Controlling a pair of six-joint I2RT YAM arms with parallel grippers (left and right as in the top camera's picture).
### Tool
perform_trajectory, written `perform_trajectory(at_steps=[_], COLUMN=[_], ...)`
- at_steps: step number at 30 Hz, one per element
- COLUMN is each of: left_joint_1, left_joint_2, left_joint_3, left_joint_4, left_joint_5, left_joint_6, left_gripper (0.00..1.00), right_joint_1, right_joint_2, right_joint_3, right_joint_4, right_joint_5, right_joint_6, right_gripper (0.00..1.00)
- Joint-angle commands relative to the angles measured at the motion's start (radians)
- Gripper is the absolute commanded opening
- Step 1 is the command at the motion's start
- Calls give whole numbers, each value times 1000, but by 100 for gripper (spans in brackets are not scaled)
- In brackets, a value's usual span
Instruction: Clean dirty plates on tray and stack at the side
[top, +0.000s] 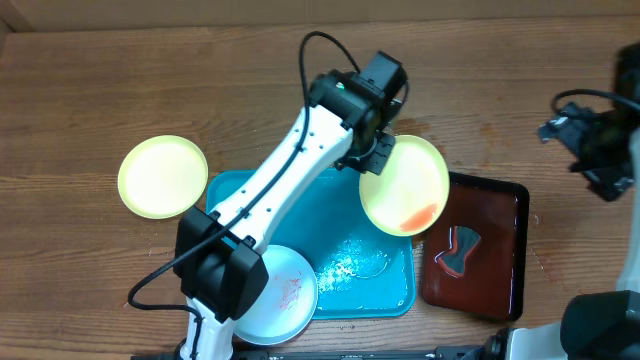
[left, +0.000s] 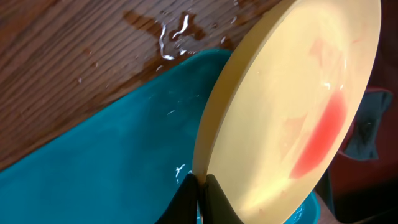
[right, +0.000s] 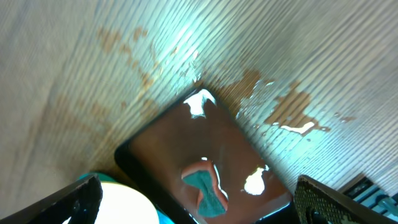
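Wooden table (top: 80, 90) carries a yellow plate (top: 163, 177) at the left, just off the blue tray (top: 375, 290). A white plate (top: 285, 300) lies on the tray's near-left corner. From there the left arm (top: 290, 170) stretches diagonally across the tray, the left gripper (left: 200, 182) pinching the rim of a tilted, red-smeared plate (top: 405, 185) above the tray's right edge. Over the brown tray (top: 500, 200) and its sponge (top: 458, 250) hangs the right gripper (right: 199, 202), jaws wide, holding nothing.

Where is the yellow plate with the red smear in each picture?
Overhead: yellow plate right of centre, tilted.
Left wrist: fills the right side, rim pinched by the left tool.
Right wrist: pale curve at bottom left, probably it.
Shared landmark: dark red tray beside it.
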Motion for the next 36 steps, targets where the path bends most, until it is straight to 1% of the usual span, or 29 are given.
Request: perform_trajectory(at_steps=[1, 5, 10, 15, 17, 22, 26, 28, 31, 34, 36], left_joint_1=[-56, -131, -232, -316, -344, -412, -463, -487, -513, -536, -549], left_joint_2=[1, 1, 1, 1, 1, 1, 2, 2, 2, 2, 2], left_joint_3=[50, 88, 159, 208, 209, 209, 209, 209, 208, 208, 208], left_joint_4=[16, 27, 34, 35, 41, 71, 112, 138, 170, 194, 200], left_joint_5=[-54, -154, -329, -473, -525, -608, -700, -734, -768, -768, -804], left_joint_6=[-23, -25, -24, -15, 0, 71, 95, 135, 173, 214, 220], left_gripper=[4, 4, 4, 4, 4, 4, 4, 4, 4, 4, 4], right_joint_1=[-37, -42, -47, -99, -123, -187, -235, -254, -270, -274, -274], right_joint_2=[-25, -25, -25, -25, -25, -25, -25, -25, -25, -25, -25], right_joint_3=[39, 39, 39, 40, 40, 40, 40, 40, 40, 40, 40], right_joint_4=[-7, -6, 13, 38, 47, 58, 59, 63, 63, 63, 64], right_joint_5=[-76, -84, -98, -203, -241, -275, -332, -358, -396, -405, -406], right_joint_6=[-63, -71, -72, -75, -103, -125, -148, -170, -193, -195, -195], right_gripper=[100, 100, 100, 100, 100, 100, 100, 100, 100, 100, 100])
